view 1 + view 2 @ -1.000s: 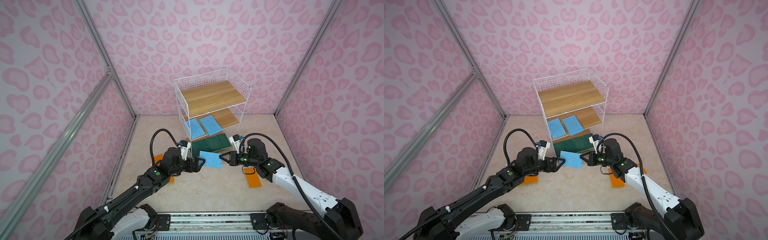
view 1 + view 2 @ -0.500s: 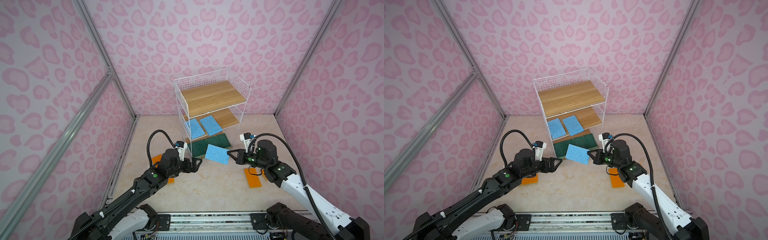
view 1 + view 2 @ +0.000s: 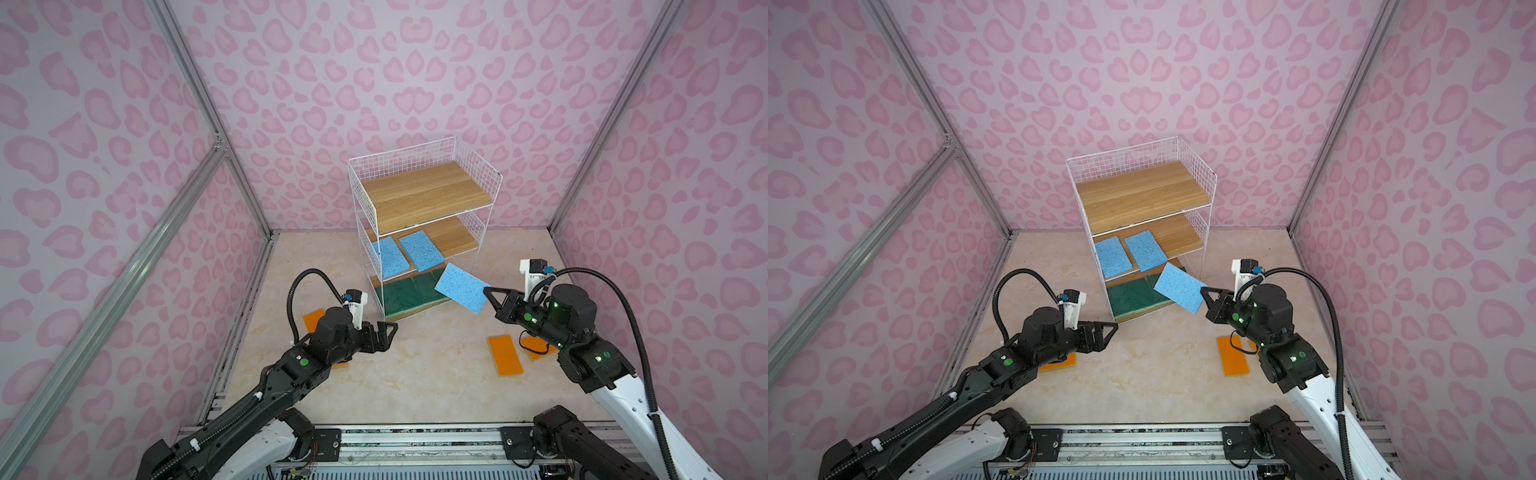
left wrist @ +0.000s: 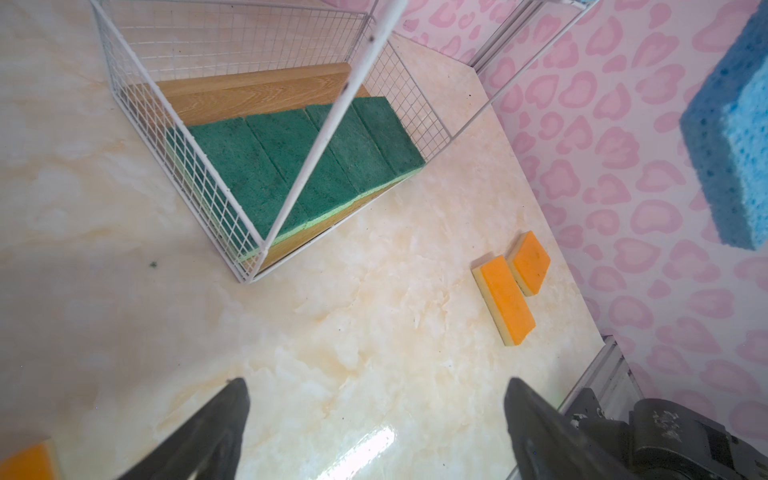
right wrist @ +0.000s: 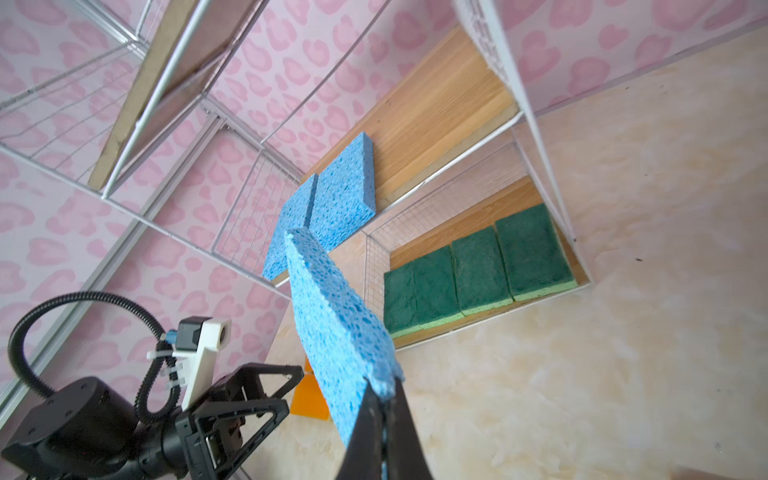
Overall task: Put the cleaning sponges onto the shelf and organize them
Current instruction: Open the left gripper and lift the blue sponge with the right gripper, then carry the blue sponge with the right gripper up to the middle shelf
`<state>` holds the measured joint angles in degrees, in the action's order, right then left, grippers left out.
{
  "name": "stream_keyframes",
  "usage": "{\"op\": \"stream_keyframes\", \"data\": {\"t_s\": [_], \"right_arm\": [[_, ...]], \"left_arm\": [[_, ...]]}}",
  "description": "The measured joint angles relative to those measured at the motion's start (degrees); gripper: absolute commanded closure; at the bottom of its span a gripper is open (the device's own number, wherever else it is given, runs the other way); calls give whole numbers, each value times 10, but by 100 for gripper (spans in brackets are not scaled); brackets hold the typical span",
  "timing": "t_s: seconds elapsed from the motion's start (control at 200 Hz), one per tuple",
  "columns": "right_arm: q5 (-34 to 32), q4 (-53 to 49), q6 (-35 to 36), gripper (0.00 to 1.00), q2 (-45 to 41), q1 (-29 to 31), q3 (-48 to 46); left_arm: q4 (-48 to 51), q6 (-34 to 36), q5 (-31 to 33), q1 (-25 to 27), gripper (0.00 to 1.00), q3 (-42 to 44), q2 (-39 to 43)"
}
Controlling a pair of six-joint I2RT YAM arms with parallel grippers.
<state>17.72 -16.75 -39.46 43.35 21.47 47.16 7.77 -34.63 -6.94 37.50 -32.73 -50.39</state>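
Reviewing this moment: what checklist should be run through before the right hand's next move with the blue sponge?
1. Grip: right hand shut on one edge of the held blue sponge: ok.
2. Free spot on the middle board beside the two shelved blue sponges: ok.
3. Left hand open, empty, apart from the held blue sponge: ok.
4. Held blue sponge level with the middle board: tilted, not ok.
5. Clearance between the held blue sponge and the wire front of the shelf: cannot tell.
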Motion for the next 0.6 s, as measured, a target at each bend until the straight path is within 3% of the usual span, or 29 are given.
{"op": "stream_keyframes", "data": {"t_s": [0.31,0.6], "right_arm": [[-131,28,-73,100,4,1,-1],[-198,64,-99,100,52,10,22]], "left_arm": [[18,-18,43,0,2,9,7],[29,-20,68,-1,2,13,-7]]}}
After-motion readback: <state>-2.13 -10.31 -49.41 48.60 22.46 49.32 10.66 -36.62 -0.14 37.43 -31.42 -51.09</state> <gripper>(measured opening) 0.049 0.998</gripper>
